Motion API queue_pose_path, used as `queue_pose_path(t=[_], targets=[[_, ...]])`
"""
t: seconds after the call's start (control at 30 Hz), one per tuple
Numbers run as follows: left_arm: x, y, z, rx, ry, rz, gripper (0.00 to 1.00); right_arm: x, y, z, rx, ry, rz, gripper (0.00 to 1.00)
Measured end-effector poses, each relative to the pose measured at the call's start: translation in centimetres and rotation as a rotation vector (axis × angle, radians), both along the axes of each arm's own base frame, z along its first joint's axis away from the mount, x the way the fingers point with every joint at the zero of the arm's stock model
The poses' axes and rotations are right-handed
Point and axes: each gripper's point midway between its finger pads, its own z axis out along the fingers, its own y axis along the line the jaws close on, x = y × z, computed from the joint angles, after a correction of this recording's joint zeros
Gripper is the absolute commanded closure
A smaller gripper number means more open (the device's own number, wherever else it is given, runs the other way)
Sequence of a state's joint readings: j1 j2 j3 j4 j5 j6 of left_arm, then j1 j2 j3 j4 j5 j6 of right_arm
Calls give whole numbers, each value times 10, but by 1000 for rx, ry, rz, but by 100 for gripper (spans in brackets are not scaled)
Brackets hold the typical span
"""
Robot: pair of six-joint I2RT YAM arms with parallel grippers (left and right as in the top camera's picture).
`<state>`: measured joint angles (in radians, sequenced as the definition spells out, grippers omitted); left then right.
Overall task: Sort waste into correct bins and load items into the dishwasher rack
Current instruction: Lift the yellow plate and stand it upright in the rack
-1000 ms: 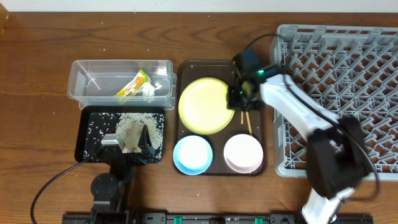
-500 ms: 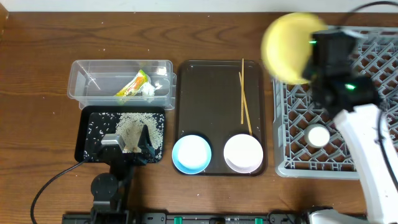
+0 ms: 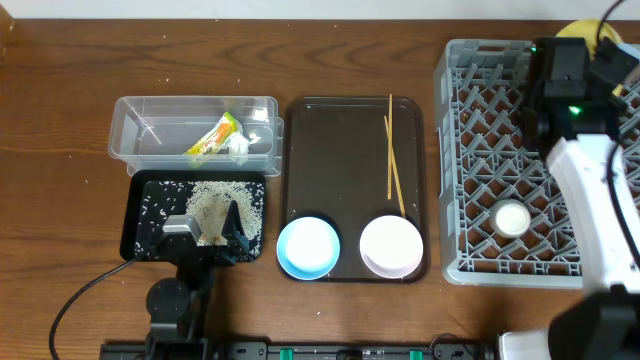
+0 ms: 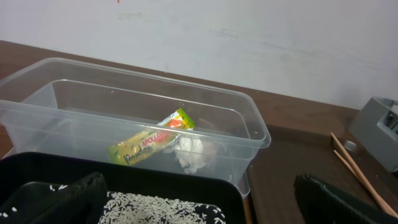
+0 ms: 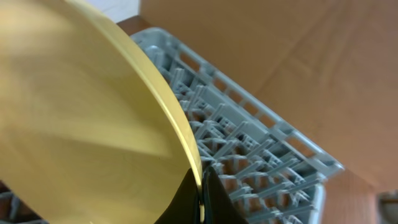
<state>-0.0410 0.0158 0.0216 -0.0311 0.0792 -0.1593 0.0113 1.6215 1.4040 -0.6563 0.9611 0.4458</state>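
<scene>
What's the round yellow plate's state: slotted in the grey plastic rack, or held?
Held, tilted. Right wrist view shows the round yellow plate pinched at its rim in the right gripper, above the grey plastic rack.

1. From overhead the yellow plate is only a sliver at the far edge of the dishwasher rack, the rest hidden under the right arm; the right wrist view cuts it off at top and left
2. Above the rack, the right pincer clamps the plate's rim; only dark tips show
3. The rack runs off the overhead's right edge
4. Far left of the rack, the left pincer is two blurred dark shapes spread wide, cut off below
5. The chopsticks, left of the rack, run off the left wrist view's right edge
</scene>
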Motion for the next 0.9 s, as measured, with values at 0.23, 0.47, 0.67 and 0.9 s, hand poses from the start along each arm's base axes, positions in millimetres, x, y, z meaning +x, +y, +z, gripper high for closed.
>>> queue_pose_path(t=[0.23,0.47,0.67,0.9], targets=[[0,0,0,0,0,0,2,26,6,-39,23,62,40,70],[0,0,0,0,0,0,2,34,49,-51,12,167,184,31],[0,0,0,0,0,0,2,24,158,-69,178,285,538,36],[0,0,0,0,0,0,1,-30,329,-97,593,451,1106,38]])
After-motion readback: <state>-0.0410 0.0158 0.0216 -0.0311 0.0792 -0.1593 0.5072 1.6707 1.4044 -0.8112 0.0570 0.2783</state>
